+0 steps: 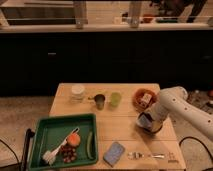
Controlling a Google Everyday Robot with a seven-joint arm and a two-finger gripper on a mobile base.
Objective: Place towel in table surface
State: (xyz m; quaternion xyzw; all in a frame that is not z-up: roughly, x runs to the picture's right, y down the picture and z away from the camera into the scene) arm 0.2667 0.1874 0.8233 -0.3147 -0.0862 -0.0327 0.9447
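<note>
A small blue folded towel (pixel 114 153) lies flat on the wooden table (pixel 120 117) near its front edge, just right of the green tray. My gripper (pixel 149 123) hangs from the white arm (pixel 182 106) low over the right part of the table. It is up and to the right of the towel, apart from it. The gripper's body hides the table under it.
A green tray (pixel 45 135) at the front left holds a brush, an orange item and a green vegetable. A white jar (pixel 77 92), a metal cup (pixel 100 101), a green cup (pixel 115 98) and an orange bowl (pixel 144 99) stand along the back. A fork (pixel 145 156) lies right of the towel.
</note>
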